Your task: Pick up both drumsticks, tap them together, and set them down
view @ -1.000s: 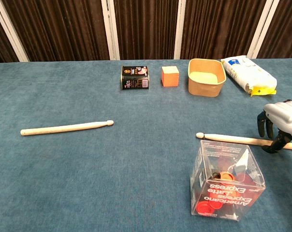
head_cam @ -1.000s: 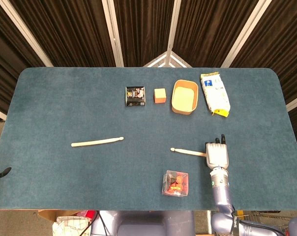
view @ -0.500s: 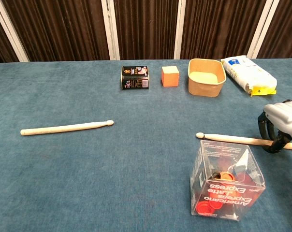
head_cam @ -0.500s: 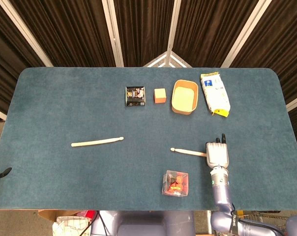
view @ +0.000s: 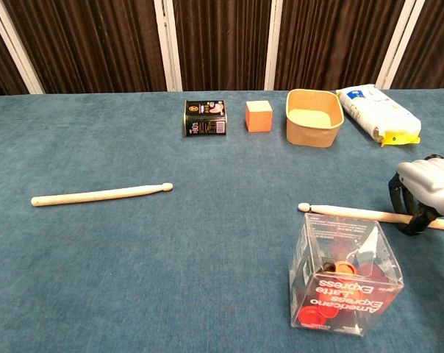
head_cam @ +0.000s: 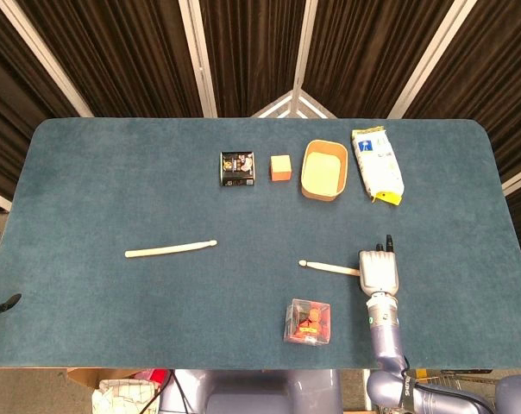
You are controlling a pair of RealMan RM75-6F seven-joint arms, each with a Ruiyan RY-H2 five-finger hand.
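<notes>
Across the blue tabletop (view: 207, 279), finds no step of the task complete.

Nearest the cameras, records a clear box (view: 345, 283) of red capsules, standing just in front of the right drumstick (view: 347, 211) and taking no part in the work.

Next out, places the right hand (view: 424, 193) over the butt end of that stick, with dark fingers (view: 407, 220) curled down and closed round the shaft. Judges the hold as taken but untested. Sees the stick lying flat on the cloth, tip pointing left, not lifted.

At about the same depth and well apart to the left, finds the left drumstick (view: 101, 195) flat and untouched. Sees only the left hand's dark fingers, at the left edge of the head view.

Along the far side, lists a black tin (view: 205, 118), an orange cube (view: 259, 115), a tan tub (view: 314, 136) and a white bag (view: 376, 112). Beyond, notes dark curtains (view: 222, 44).

Rates progress as early: still requires lifting the right stick, grasping and lifting the left one, tapping the two together and setting both down.

Against the frame of one second ago, finds the fingers drawn closer about the shaft and the hand shifted slightly. Finds both sticks and all other items unmoved.
</notes>
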